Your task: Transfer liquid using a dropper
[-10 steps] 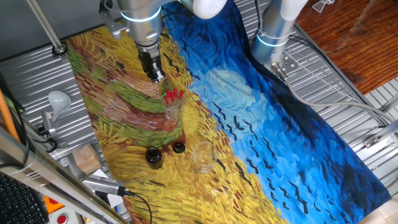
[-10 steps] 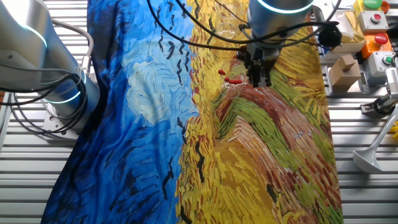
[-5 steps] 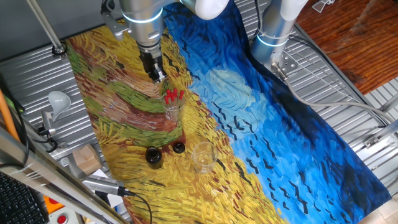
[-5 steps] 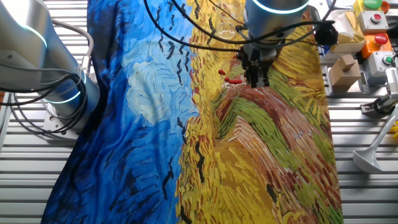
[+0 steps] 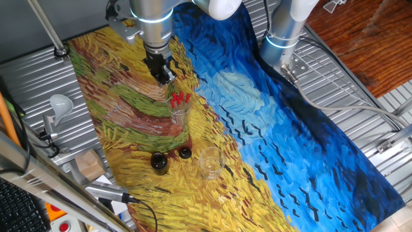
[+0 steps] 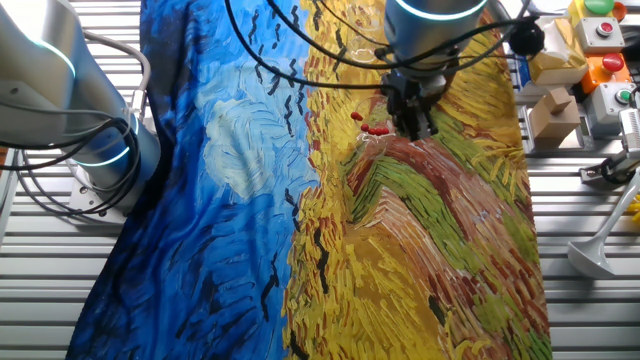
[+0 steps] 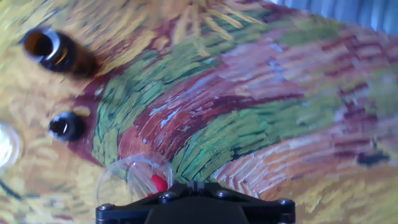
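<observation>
Item: droppers (image 5: 179, 98), red bulbs up, held in a clear glass (image 5: 179, 113) on the painted counter (image 5: 290, 148).

End effector (image 5: 165, 76): poised just above and beside the glass rim; nothing seen held; gripper closed.

Risk: a misaligned descent could strike the rim, tipping the glass toward the two brown bottles (image 5: 159, 162) nearby.

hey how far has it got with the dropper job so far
Early. Done: nothing yet; the red-bulbed droppers all stand in their clear glass. In hand: the gripper hovers beside them, holding nothing. Left: grasping one, drawing from the brown bottle, dispensing.
</observation>
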Tool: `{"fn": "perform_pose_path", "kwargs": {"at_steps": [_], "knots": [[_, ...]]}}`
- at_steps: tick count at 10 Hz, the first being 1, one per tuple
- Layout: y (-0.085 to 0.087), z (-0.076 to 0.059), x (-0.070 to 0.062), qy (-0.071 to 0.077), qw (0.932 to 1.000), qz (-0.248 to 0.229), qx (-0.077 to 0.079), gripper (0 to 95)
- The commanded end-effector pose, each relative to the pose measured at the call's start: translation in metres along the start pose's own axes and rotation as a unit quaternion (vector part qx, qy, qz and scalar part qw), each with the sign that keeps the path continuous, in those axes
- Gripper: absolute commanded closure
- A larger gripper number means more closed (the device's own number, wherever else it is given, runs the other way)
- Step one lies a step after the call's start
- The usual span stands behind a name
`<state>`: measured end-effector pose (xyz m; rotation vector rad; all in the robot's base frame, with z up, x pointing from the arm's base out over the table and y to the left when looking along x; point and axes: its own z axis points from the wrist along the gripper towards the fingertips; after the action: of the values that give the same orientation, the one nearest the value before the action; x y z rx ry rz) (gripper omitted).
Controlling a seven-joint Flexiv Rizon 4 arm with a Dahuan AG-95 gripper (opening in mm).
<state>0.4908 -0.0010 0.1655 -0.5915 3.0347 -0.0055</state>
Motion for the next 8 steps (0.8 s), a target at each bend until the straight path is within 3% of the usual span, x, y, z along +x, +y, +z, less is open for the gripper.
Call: {"fn": "perform_pose_path", "kwargs": {"at_steps": [1, 6, 8], "knots": [[0.010, -0.006, 0.005, 0.007, 0.9999, -0.007, -0.004, 95.0], [0.050, -0.003, 0.037, 0.004, 0.9998, 0.018, -0.009, 95.0], [0.055, -0.002, 0.041, 0.002, 0.9998, 0.013, -0.014, 95.0]]}}
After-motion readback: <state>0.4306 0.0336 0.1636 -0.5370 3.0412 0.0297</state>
